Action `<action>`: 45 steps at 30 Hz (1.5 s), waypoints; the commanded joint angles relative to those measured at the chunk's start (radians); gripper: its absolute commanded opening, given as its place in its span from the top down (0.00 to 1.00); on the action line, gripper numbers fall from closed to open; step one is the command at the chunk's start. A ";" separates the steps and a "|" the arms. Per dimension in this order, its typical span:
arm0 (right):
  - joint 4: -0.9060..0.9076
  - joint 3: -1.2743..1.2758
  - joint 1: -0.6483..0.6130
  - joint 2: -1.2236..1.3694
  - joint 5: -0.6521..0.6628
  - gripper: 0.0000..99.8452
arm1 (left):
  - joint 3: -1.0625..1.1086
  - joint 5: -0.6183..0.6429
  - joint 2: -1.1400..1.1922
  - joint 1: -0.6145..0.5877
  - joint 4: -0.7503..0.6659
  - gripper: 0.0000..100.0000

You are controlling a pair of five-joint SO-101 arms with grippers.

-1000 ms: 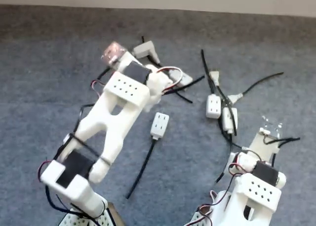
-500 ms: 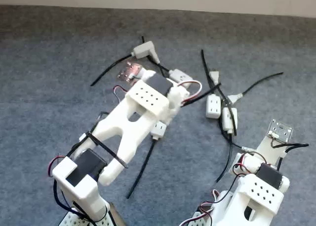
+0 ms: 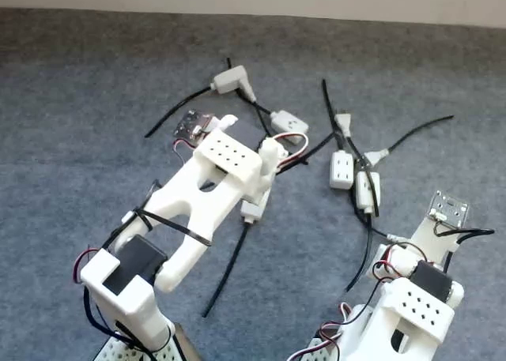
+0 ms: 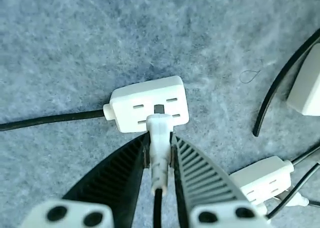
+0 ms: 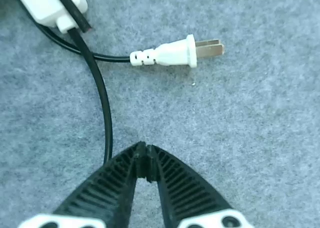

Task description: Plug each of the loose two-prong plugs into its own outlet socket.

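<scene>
My left gripper (image 4: 159, 138) is shut on a white two-prong plug (image 4: 159, 153) with a black cord. The plug's front end touches the face of a white outlet socket (image 4: 147, 104) that lies on the carpet; a metal prong shows. In the high view the left arm (image 3: 209, 187) covers most of that socket (image 3: 252, 211). My right gripper (image 5: 146, 155) is shut with nothing in it and hangs over bare carpet. A loose white plug (image 5: 172, 53) lies a short way beyond it, prongs bare.
Grey carpet covers the table. More white sockets (image 3: 341, 169) (image 3: 368, 189) (image 3: 289, 124) (image 3: 231, 80) and black cords tangle at the back and middle right. A socket end (image 5: 50, 6) and a black cord (image 5: 102, 103) lie close to the right gripper. Another socket (image 4: 265, 175) sits beside the left gripper.
The left arm swung from the back of the table toward the front and came down over the middle socket. The right arm shifted slightly early on, then held still.
</scene>
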 commanded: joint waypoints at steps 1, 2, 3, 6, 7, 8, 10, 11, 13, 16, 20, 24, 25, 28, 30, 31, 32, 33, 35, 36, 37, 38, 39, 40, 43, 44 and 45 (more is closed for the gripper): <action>-0.016 -0.005 0.007 -0.010 -0.006 0.99 | 0.004 0.008 -0.005 -0.008 -0.049 0.99; -0.016 -0.005 0.007 -0.010 -0.006 0.99 | 0.018 0.008 -0.005 -0.008 -0.071 0.99; -0.016 -0.005 0.007 -0.010 -0.006 0.99 | 0.033 0.008 -0.005 -0.008 -0.094 0.99; -0.016 -0.005 0.007 -0.010 -0.006 0.99 | 0.074 0.008 -0.005 -0.008 -0.155 0.99; -0.016 -0.005 0.007 -0.010 -0.006 0.99 | 0.085 0.008 -0.005 -0.010 -0.170 0.99; -0.016 -0.005 0.007 -0.010 -0.006 0.99 | 0.090 0.008 -0.005 -0.010 -0.180 0.99; -0.016 -0.004 0.007 -0.010 -0.005 0.99 | 0.091 0.008 -0.005 -0.010 -0.184 0.99; -0.016 -0.004 0.007 -0.010 -0.005 0.99 | 0.091 0.008 -0.005 -0.010 -0.183 0.99; -0.016 -0.004 0.007 -0.010 -0.005 0.99 | 0.090 0.009 -0.005 -0.010 -0.183 0.99; -0.016 -0.004 0.005 -0.010 -0.005 0.99 | 0.090 0.009 -0.007 -0.005 -0.183 0.99; -0.016 -0.004 0.005 -0.010 -0.005 0.99 | 0.091 0.009 -0.005 -0.008 -0.183 0.99; -0.016 -0.004 0.005 -0.008 -0.005 0.99 | 0.124 0.009 -0.004 -0.012 -0.186 0.99; -0.016 -0.004 0.005 -0.008 -0.005 0.99 | 0.139 0.006 -0.004 -0.019 -0.195 0.99; -0.016 -0.004 0.005 -0.007 -0.005 0.99 | 0.196 0.005 -0.004 -0.058 -0.256 0.99; -0.016 -0.004 0.005 -0.007 -0.005 0.99 | 0.222 0.003 -0.004 -0.079 -0.287 0.99; -0.016 -0.004 0.005 -0.007 -0.005 0.99 | 0.225 0.002 -0.004 -0.084 -0.288 0.99; -0.016 -0.004 0.005 -0.007 -0.005 0.99 | 0.223 -0.002 -0.004 -0.084 -0.288 0.99; -0.016 -0.004 0.005 -0.005 -0.005 0.99 | 0.223 -0.025 -0.005 -0.084 -0.288 0.99; -0.016 -0.004 0.008 -0.005 -0.005 0.99 | 0.226 -0.072 -0.005 -0.085 -0.282 0.99; -0.016 -0.004 0.012 -0.005 -0.005 0.99 | 0.232 -0.091 -0.005 -0.088 -0.258 0.99; -0.016 -0.004 0.012 -0.005 -0.005 0.99 | 0.234 -0.118 -0.004 -0.097 -0.216 0.99; -0.016 0.002 0.013 -0.005 -0.005 0.99 | 0.234 -0.153 -0.004 -0.108 -0.166 0.99; -0.019 0.016 0.013 -0.010 -0.003 0.99 | 0.234 -0.186 -0.004 -0.117 -0.114 0.99; -0.035 0.027 0.012 -0.010 -0.003 0.99 | 0.232 -0.226 -0.004 -0.131 -0.071 0.99; -0.079 0.050 0.012 -0.010 -0.003 0.99 | 0.226 -0.358 -0.005 -0.183 0.012 0.99; -0.082 0.054 0.010 -0.010 -0.003 0.99 | 0.228 -0.400 -0.005 -0.199 0.032 0.99; -0.082 0.053 0.010 -0.010 -0.003 0.99 | 0.231 -0.443 -0.005 -0.211 0.048 0.99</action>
